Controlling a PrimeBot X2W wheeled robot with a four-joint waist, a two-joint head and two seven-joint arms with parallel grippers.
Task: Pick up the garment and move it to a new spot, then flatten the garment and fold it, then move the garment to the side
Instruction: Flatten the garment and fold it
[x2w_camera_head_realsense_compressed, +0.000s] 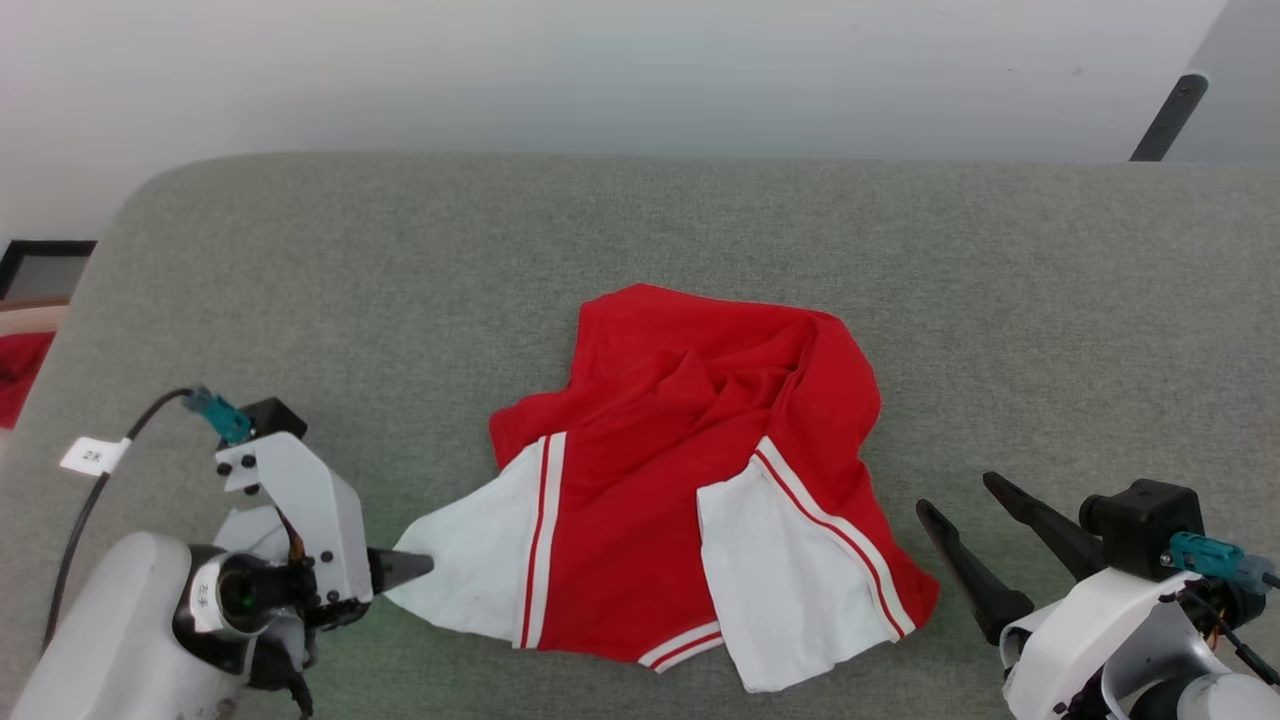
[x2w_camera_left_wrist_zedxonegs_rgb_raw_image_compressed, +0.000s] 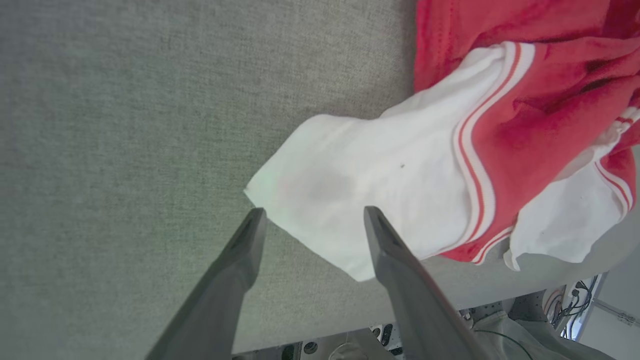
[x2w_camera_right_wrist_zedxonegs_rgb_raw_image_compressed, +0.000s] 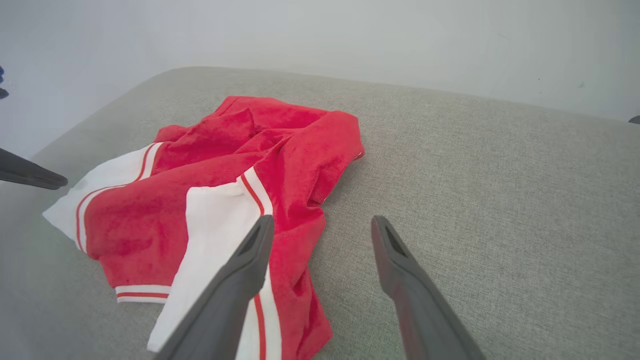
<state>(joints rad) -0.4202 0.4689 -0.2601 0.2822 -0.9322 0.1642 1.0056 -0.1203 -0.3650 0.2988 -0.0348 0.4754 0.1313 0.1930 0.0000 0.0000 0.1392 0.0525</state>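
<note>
The garment (x2w_camera_head_realsense_compressed: 680, 440), a crumpled bright red shirt with white striped sleeves, lies on the grey cushioned surface (x2w_camera_head_realsense_compressed: 400, 280), near its front edge. My left gripper (x2w_camera_head_realsense_compressed: 410, 568) is open at the tip of the shirt's left white sleeve (x2w_camera_left_wrist_zedxonegs_rgb_raw_image_compressed: 360, 190). In the left wrist view the left gripper (x2w_camera_left_wrist_zedxonegs_rgb_raw_image_compressed: 314, 214) has its fingers spread either side of the sleeve's corner, not closed on it. My right gripper (x2w_camera_head_realsense_compressed: 957, 494) stands open just right of the garment's lower right hem, apart from it. In the right wrist view the right gripper (x2w_camera_right_wrist_zedxonegs_rgb_raw_image_compressed: 322, 220) hangs to the right of the garment's (x2w_camera_right_wrist_zedxonegs_rgb_raw_image_compressed: 220, 165) right edge.
A plain red cloth (x2w_camera_head_realsense_compressed: 20, 370) shows past the surface's left edge. A dark pole (x2w_camera_head_realsense_compressed: 1165, 120) leans at the upper right before a white wall. Bare grey cushion stretches behind and to both sides of the shirt. The cushion's front edge (x2w_camera_left_wrist_zedxonegs_rgb_raw_image_compressed: 500, 295) runs close to the sleeve.
</note>
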